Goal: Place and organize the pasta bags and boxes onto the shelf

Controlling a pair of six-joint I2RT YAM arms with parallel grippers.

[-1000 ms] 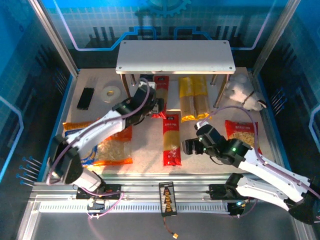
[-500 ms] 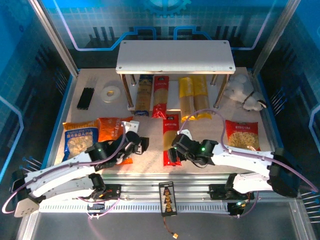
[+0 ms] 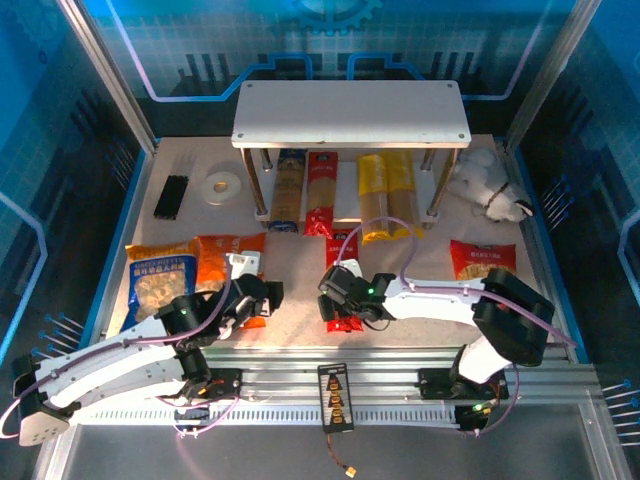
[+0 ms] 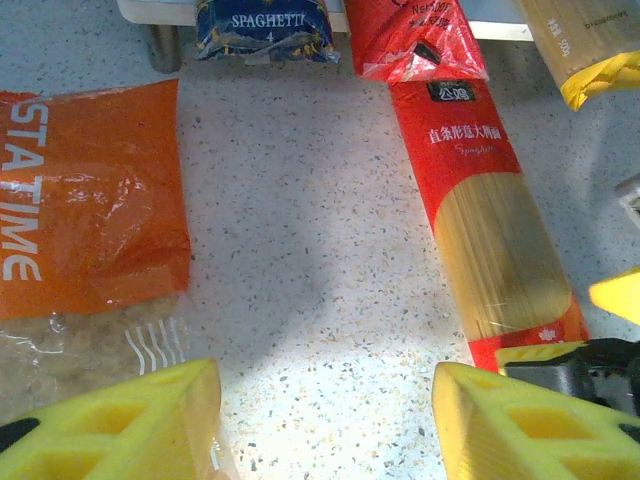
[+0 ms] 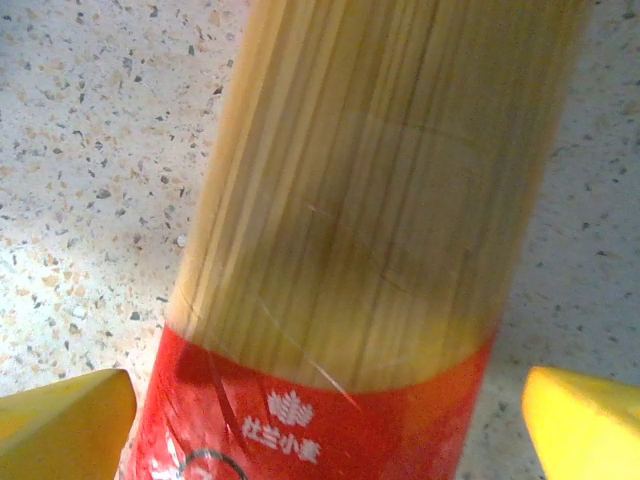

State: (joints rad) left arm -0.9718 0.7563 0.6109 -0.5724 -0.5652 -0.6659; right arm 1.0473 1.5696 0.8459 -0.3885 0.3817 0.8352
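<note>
A pale speckled table (image 3: 300, 272) sits inside blue-panelled walls (image 3: 60, 150). One red spaghetti pack (image 3: 342, 248) with a clear window lies lengthwise before the shelf (image 3: 350, 112). The right gripper (image 5: 320, 405) straddles its near end, spread wide and gripping nothing. The left gripper (image 4: 325, 420) hangs parted and empty beside the orange bag (image 4: 90, 200). Four more packs (image 3: 321, 190) lie under the shelf's top board.

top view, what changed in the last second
The left hand pulled back from the shelf to the near edge, open, leaving the blue spaghetti pack under it. The right hand swung left and now straddles the near end of the red spaghetti pack on the table, open, not gripping yet. Everything else stayed put.
</note>
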